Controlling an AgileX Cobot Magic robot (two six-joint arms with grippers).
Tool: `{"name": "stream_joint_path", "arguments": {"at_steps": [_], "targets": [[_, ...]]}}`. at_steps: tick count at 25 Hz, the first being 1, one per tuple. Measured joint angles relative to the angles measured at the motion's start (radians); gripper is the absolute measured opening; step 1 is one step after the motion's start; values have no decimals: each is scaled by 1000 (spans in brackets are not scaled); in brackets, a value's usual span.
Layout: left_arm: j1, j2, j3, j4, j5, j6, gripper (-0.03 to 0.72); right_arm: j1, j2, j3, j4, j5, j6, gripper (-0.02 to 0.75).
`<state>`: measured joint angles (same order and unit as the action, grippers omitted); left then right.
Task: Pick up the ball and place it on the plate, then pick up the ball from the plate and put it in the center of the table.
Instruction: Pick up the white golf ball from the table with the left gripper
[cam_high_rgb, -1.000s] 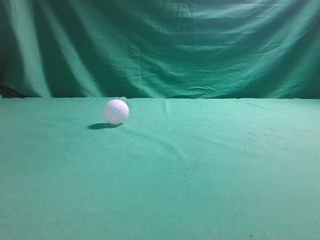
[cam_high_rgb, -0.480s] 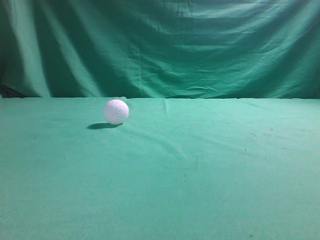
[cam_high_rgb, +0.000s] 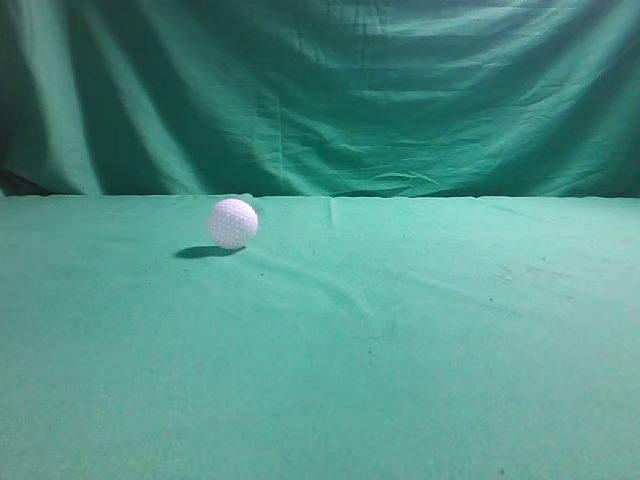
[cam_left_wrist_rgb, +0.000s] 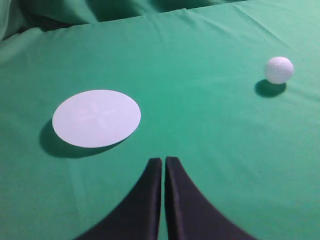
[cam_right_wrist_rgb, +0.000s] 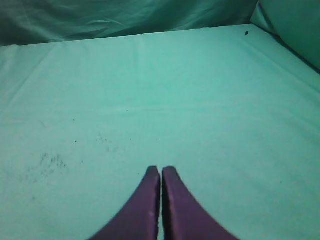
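The white dimpled ball (cam_high_rgb: 233, 223) rests on the teal-green table (cam_high_rgb: 400, 340), left of middle near the far edge in the exterior view. In the left wrist view the ball (cam_left_wrist_rgb: 278, 69) lies at the upper right, and a flat round white plate (cam_left_wrist_rgb: 96, 118) lies at the left. My left gripper (cam_left_wrist_rgb: 163, 161) is shut and empty, hovering over the cloth just right of the plate and well short of the ball. My right gripper (cam_right_wrist_rgb: 161, 170) is shut and empty over bare cloth. Neither gripper shows in the exterior view.
A draped green backdrop curtain (cam_high_rgb: 320, 90) hangs behind the table's far edge. It also rises along the right side in the right wrist view (cam_right_wrist_rgb: 295, 25). Small dark specks mark the cloth (cam_right_wrist_rgb: 50, 162).
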<state>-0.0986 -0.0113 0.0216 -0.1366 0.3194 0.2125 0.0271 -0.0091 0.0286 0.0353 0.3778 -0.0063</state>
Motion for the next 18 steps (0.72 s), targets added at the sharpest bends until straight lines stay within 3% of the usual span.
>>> {"name": "stream_joint_path", "arguments": {"at_steps": [7, 11, 13, 18], "targets": [[0, 0, 0, -163, -286, -2, 0, 0, 0, 0, 0, 0, 0, 0], [0, 0, 0, -180, -362, -8, 0, 0, 0, 0, 0, 0, 0, 0], [0, 0, 0, -191, -405, -68, 0, 0, 0, 0, 0, 0, 0, 0], [0, 10, -119, -193, -180, -136, 0, 0, 0, 0, 0, 0, 0, 0]]}}
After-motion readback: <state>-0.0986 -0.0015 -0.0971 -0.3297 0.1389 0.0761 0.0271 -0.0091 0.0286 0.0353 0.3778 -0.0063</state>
